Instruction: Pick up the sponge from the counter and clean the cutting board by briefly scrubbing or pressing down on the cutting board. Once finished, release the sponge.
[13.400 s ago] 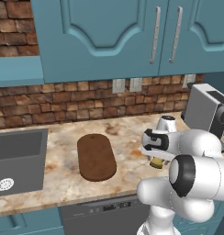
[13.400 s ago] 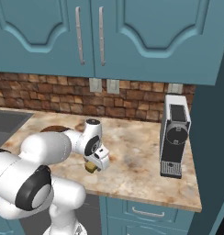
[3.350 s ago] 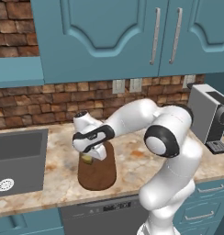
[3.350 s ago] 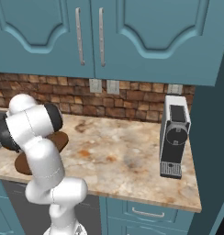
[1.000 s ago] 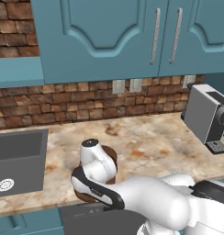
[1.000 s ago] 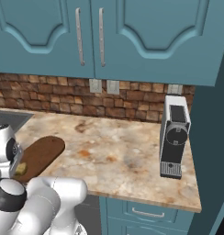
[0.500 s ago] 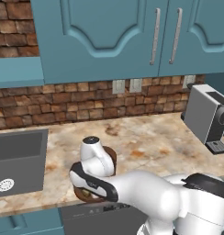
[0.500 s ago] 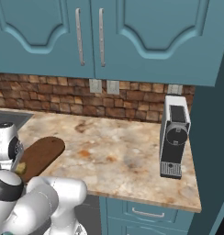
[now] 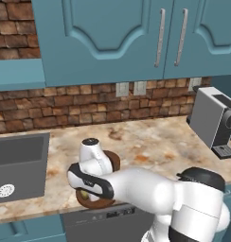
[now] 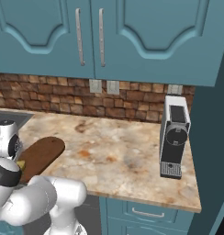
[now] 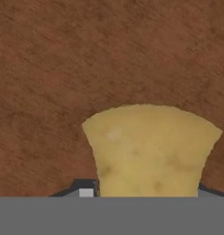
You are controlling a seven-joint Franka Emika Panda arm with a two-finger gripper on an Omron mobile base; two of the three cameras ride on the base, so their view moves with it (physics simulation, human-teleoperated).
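On the board, at its near end, the gripper pinches the sponge between its jaws, the yellow block low against the brown wood. The arm's white bulk hides most of the board. A sink lies left in the counter; a coffee machine stands well apart, right.

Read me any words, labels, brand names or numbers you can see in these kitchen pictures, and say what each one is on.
None can be read: no text shows on the coffee machine, the cabinet doors, the wall outlets, the cutting board or the sponge.
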